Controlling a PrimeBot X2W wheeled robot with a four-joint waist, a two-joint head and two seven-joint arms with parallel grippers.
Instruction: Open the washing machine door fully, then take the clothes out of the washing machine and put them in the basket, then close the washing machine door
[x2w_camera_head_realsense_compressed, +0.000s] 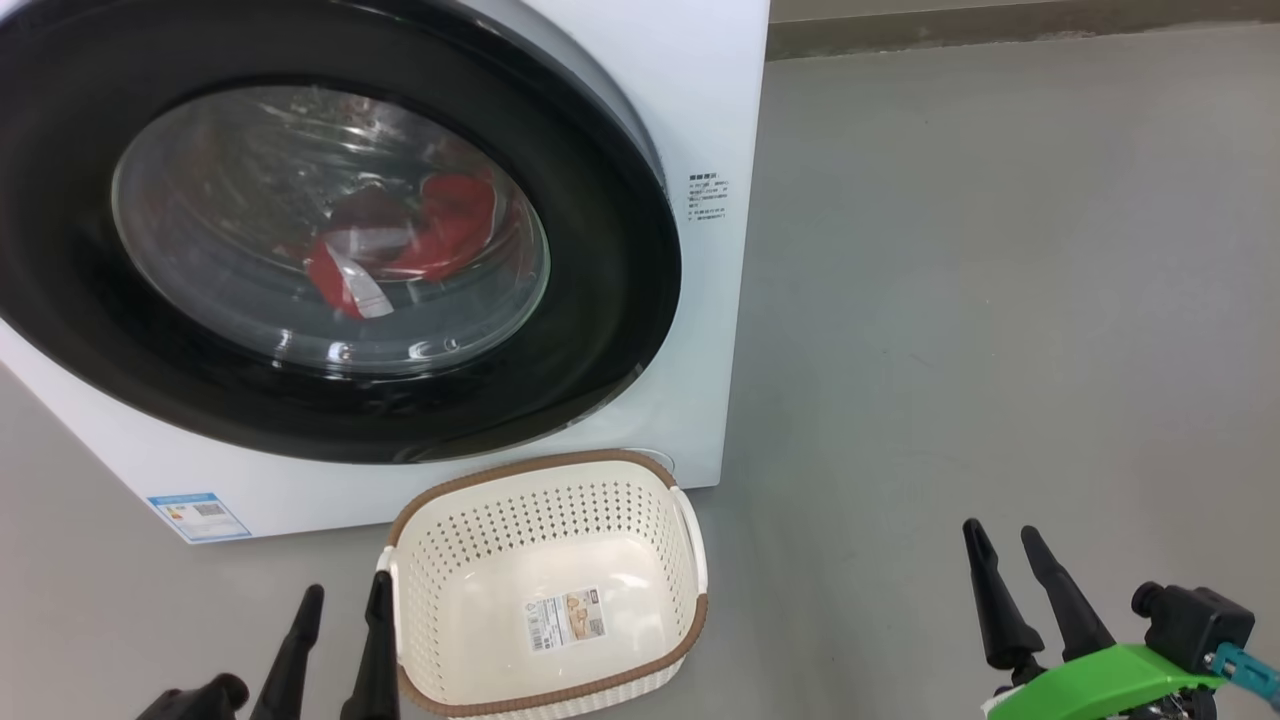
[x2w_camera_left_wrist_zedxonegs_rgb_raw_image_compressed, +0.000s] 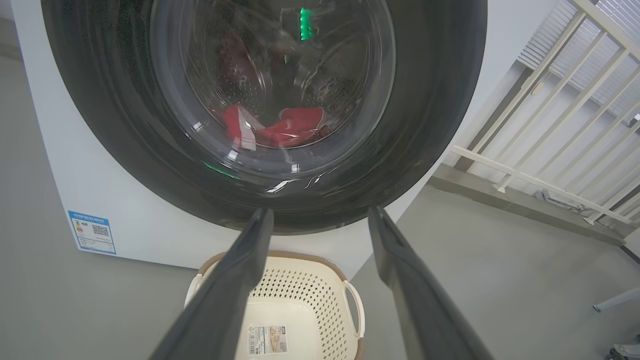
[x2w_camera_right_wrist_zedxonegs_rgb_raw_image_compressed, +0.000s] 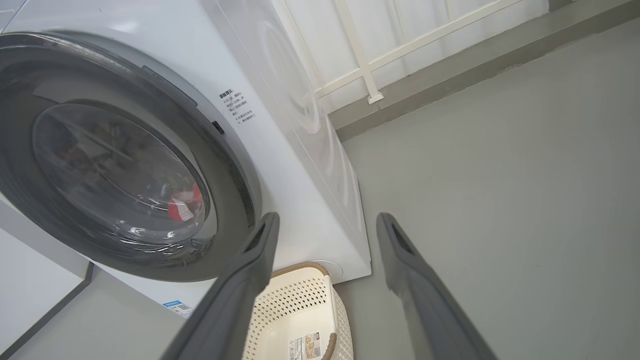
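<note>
1. Two pairs of fingers sit low in the head view, both spread wide and holding nothing. The left gripper (x2w_camera_head_realsense_compressed: 345, 590) is just beside the basket (x2w_camera_head_realsense_compressed: 530, 465), and the right gripper (x2w_camera_head_realsense_compressed: 1000, 530) is well apart over bare floor (x2w_camera_head_realsense_compressed: 1000, 300). The washing machine door (x2w_camera_head_realsense_compressed: 600, 300) is shut against the washing machine (x2w_camera_head_realsense_compressed: 710, 100), with the clothes (x2w_camera_head_realsense_compressed: 440, 230) behind its glass.
2. In the left wrist view, the wide fingers aim at the door's lower rim. The basket stands mouth-up just before the machine. The clothes (x2w_camera_left_wrist_zedxonegs_rgb_raw_image_compressed: 295, 130) lie low in the drum, their length running side to side.
3. In the right wrist view, the door (x2w_camera_right_wrist_zedxonegs_rgb_raw_image_compressed: 230, 200) is round, so it has no long axis, and it faces out toward the robot. Its hinge side I cannot tell. I judge the right gripper (x2w_camera_right_wrist_zedxonegs_rgb_raw_image_compressed: 325, 217) should hook the free edge, then swing along the door's arc rather than pull straight, keeping clear of the basket.
</note>
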